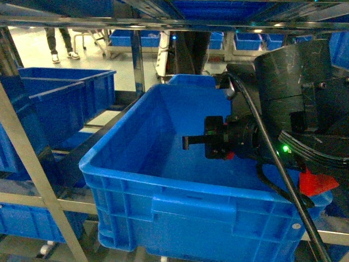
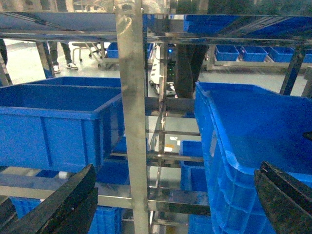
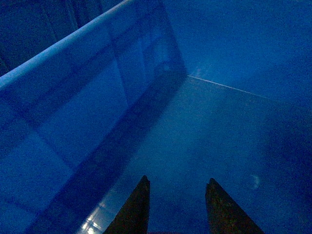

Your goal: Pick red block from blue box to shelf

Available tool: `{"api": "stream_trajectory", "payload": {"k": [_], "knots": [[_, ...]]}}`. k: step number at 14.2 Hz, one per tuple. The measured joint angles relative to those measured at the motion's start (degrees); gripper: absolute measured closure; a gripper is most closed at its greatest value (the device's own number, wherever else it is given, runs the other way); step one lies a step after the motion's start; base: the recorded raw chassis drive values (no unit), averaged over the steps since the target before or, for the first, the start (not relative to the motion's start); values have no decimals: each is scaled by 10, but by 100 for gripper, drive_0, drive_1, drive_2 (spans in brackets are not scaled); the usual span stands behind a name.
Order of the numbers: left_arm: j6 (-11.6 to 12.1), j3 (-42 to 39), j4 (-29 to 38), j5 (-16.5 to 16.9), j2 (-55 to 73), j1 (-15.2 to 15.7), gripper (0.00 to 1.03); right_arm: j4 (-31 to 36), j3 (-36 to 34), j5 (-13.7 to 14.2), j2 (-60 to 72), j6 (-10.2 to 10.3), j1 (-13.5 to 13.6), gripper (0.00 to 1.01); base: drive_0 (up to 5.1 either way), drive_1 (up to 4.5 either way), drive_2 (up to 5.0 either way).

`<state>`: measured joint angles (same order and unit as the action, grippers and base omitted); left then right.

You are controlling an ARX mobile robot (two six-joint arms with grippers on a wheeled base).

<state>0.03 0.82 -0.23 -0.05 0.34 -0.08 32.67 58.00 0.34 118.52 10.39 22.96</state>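
Fingers of the right gripper point(image 3: 176, 204) are nearly closed, holding the red block, inside the blue box point(image 1: 125, 180) on the shelf point(image 2: 132, 122).

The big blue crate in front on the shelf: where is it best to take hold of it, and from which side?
Probably the handle ledge in the middle of the crate's front wall, coming from the front. It juts out under the rim, giving fingers a lip, and that wall faces outward; a shelf upright stands close on the left.
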Motion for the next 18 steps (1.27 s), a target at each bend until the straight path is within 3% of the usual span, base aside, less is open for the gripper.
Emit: {"api": "stream_trajectory", "payload": {"k": [2,4,9,12,14,18], "knots": [[0,0,0,0,0,0,5,-2,7,2,7,-3,8,74,0,0,0],[0,0,0,0,0,0,5,2,10,21,11,-12,17,70,0,0,0],[0,0,0,0,0,0,5,13,6,15,10,-12,17,10,0,0,0],[0,0,0,0,0,0,5,15,-3,14,5,-10,17,1,0,0,0],[0,0,0,0,0,0,5,14,-31,10,-20,-6,14,3,0,0,0],[0,0,0,0,0,0,5,17,-113,-5,-138,22,-2,3,0,0,0]]}}
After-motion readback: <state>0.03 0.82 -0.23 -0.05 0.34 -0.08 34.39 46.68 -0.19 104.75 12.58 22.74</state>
